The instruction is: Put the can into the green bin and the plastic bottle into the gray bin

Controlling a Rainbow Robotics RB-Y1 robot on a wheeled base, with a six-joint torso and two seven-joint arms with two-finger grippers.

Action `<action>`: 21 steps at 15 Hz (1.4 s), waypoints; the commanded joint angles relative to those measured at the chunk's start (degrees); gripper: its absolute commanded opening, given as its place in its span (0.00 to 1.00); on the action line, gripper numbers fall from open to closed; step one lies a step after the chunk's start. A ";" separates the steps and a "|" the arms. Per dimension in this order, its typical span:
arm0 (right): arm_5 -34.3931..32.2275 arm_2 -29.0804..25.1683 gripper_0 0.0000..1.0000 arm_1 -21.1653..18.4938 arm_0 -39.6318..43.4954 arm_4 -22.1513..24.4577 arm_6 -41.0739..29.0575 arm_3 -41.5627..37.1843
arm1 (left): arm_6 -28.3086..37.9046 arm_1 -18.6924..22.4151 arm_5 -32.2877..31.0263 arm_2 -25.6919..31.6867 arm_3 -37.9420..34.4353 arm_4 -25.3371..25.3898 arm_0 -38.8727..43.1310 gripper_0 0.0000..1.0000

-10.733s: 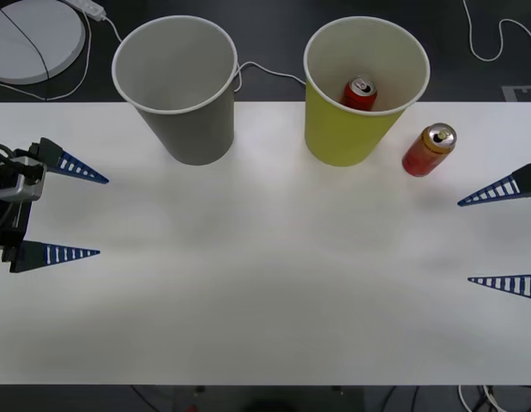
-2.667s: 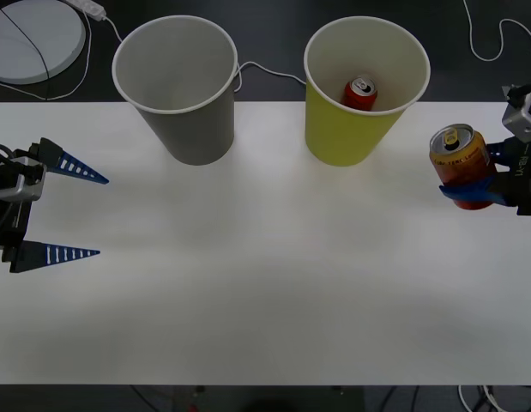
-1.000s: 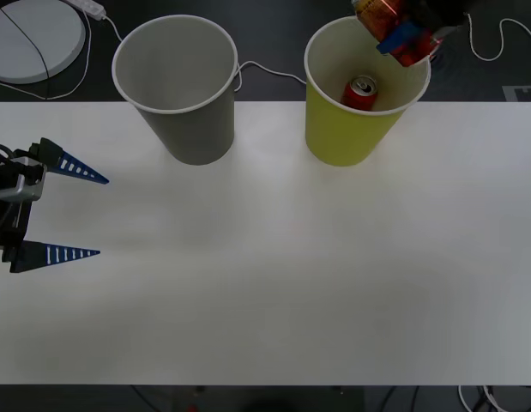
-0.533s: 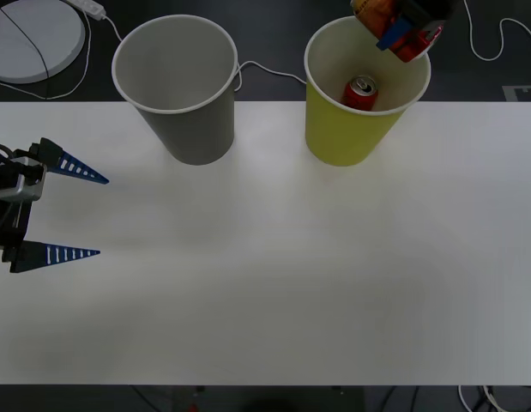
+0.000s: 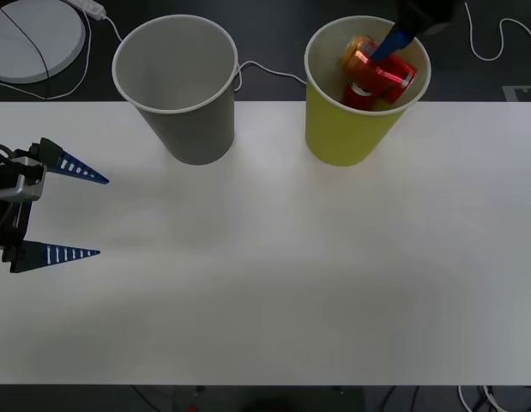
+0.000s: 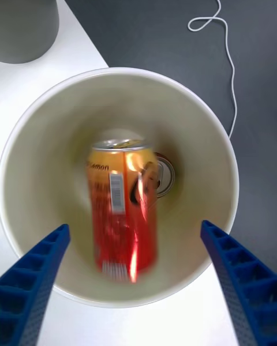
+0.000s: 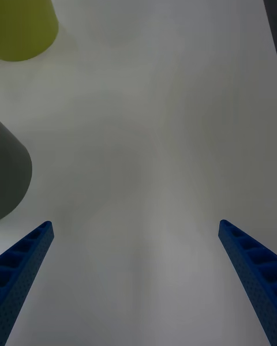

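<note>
Right wrist view, can [image 6: 122, 210] inside green bin [image 6: 34, 150]

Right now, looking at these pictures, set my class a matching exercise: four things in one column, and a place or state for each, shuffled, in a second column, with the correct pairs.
Things
1. small red-orange drink can with a gold top
2. large gray paper cup
3. left gripper
4. right gripper

Places or states
A. open above the mouth of the large yellow-green paper cup
B. open over the white table at the robot's left
C. inside the yellow-green cup, released
D. upright on the table, nothing visible inside

Pairs: 1-C, 2-D, 3-B, 4-A
</note>
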 commanded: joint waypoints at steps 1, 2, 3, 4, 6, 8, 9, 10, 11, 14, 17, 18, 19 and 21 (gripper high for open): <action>0.01 -0.28 1.00 -2.88 0.00 -3.99 0.42 -1.77 | 0.00 0.00 0.00 0.00 0.00 0.00 0.00 1.00; 0.01 -0.36 1.00 -4.37 0.00 -6.36 0.69 -2.47 | 0.00 0.00 0.00 0.00 0.00 0.00 0.00 1.00; 0.01 -0.89 1.00 -5.78 0.27 -8.65 1.13 -3.18 | 0.00 0.00 0.00 0.00 0.00 0.00 0.00 1.00; 0.01 -2.03 1.00 -6.57 1.06 -10.05 1.39 -3.88 | 0.00 0.00 0.00 0.00 0.00 0.00 0.00 1.00; 0.01 -7.66 1.00 -8.15 4.93 -12.25 2.36 -7.75 | 0.00 0.00 0.00 0.00 0.00 0.00 0.00 1.00; 0.01 -12.49 1.00 -9.82 9.94 -12.95 2.88 -14.08 | 0.00 0.00 0.00 0.00 0.00 0.00 0.00 1.00; 0.01 -15.22 1.00 -10.35 12.84 -13.48 3.24 -17.24 | 0.00 0.00 0.00 0.00 0.00 0.00 0.00 1.00; 0.01 -18.21 1.00 -10.96 16.35 -15.06 3.76 -20.58 | 0.00 0.00 0.00 0.00 0.00 0.00 0.00 1.00; 0.01 -21.11 1.00 -11.66 20.04 -17.17 4.29 -23.22 | 0.00 0.00 0.00 0.00 0.00 0.00 0.00 1.00; 0.01 -29.02 1.00 -12.19 29.45 -22.53 11.59 -28.49 | 0.00 0.00 0.00 0.00 0.00 0.00 0.00 1.00; 0.01 -34.11 1.00 -12.63 36.57 -27.81 19.67 -30.07 | 0.00 0.00 0.00 0.00 0.00 0.00 0.00 1.00; 0.01 -35.43 1.00 -12.81 38.76 -29.57 22.48 -30.07 | 0.00 0.00 0.00 0.00 0.00 0.00 0.00 1.00; 0.01 -36.66 1.00 -12.90 40.87 -30.97 25.30 -29.98 | 0.00 0.00 0.00 0.00 0.00 0.00 0.00 1.00; 0.01 -38.68 1.00 -12.98 44.48 -32.91 30.66 -29.98 | 0.00 0.00 0.00 0.00 0.00 0.00 0.00 1.00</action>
